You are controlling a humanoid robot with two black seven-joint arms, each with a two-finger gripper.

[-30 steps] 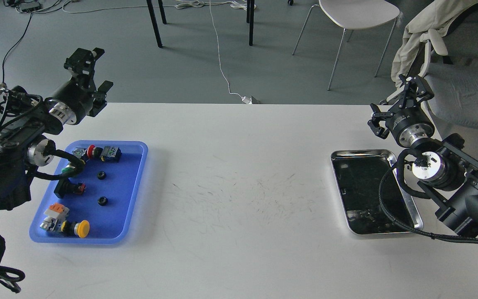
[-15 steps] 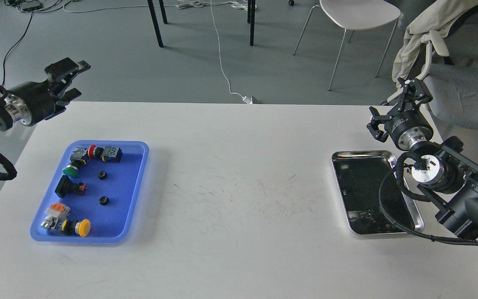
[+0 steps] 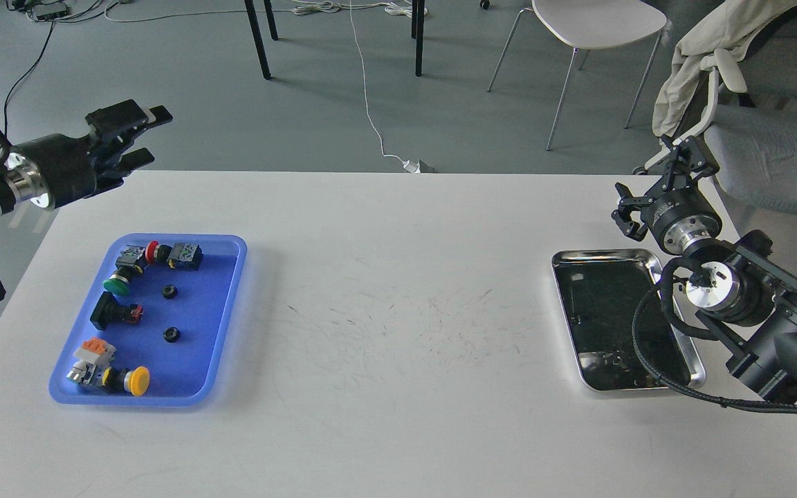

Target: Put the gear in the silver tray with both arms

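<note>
Holding switches, black gears: blue tray (image 3: pixel 229 290) | silver tray (image 3: pixel 606 256) bare | left fingers (image 3: pixel 137 135) apart | right fingers (image 3: pixel 651 183) apart

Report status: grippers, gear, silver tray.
Left gripper open, empty. Right gripper open, empty. Gears sit in blue tray. Silver tray partly hidden by right arm's cable.

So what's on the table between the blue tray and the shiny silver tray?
Nothing. In the head view, the white table between the blue tray and the silver tray is bare, showing only faint dark scuff marks.
</note>
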